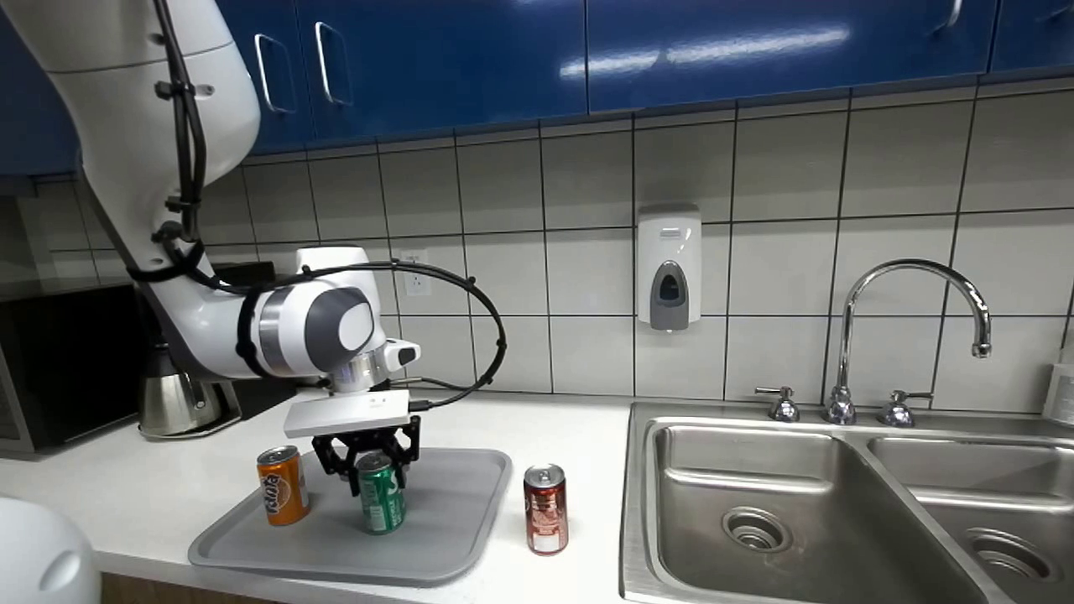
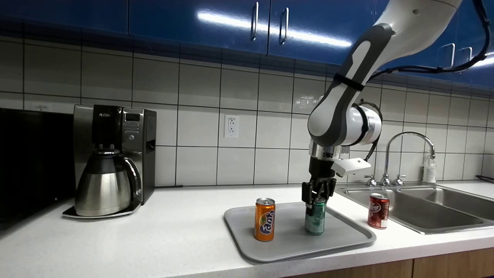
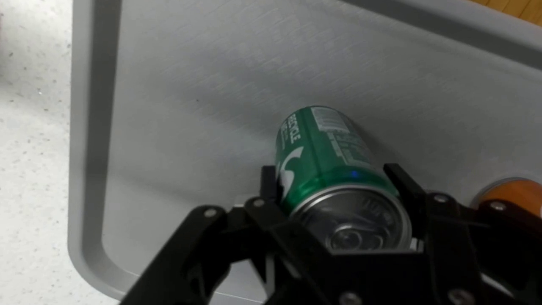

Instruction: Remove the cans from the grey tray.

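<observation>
In an exterior view, low and left of centre, the hand (image 1: 378,482) is closing around the green can's upper sides. The can stands upright on the tray (image 1: 445,520). The orange can (image 1: 284,488), nearer the frame's left edge, also stands on the tray. The red can (image 1: 546,510) stands on the surface (image 1: 591,470) at lower centre, between tray and sink (image 1: 639,503).

The arm (image 2: 324,119) is white and rounded, with dark grey panels (image 2: 379,44) and a silver collar (image 2: 326,151) above the end effector (image 1: 378,483). Black bands (image 2: 349,82) strap black cables (image 1: 394,265) to the arm. The end effector is black and jointed, with silver screws (image 3: 350,298); above it sits a flat white box (image 1: 348,413).
</observation>
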`<state>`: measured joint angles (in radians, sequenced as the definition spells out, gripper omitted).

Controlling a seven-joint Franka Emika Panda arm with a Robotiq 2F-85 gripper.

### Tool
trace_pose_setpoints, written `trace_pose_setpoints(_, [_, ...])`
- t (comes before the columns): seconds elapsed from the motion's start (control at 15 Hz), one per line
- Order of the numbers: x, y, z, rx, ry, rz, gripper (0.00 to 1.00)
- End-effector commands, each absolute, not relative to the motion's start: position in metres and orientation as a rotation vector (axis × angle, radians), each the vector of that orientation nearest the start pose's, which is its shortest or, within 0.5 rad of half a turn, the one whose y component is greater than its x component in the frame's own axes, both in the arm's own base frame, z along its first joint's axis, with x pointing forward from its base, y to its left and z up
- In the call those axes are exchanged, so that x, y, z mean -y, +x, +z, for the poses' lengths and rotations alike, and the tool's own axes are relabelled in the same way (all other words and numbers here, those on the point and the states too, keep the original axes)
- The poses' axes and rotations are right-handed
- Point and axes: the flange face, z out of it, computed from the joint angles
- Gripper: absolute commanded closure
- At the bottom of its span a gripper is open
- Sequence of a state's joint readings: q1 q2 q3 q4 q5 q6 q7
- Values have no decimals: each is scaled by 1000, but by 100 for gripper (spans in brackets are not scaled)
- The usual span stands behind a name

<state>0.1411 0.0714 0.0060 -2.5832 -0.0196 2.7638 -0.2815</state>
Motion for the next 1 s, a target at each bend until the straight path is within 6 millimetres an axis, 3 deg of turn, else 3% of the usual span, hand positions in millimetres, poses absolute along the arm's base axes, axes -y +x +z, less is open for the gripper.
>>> trace_pose_setpoints(0.0, [-67,456,248,697,-3076,-181,62])
trace_pose_setpoints(0.93, [-52,450,284,625,-3082,-287,62])
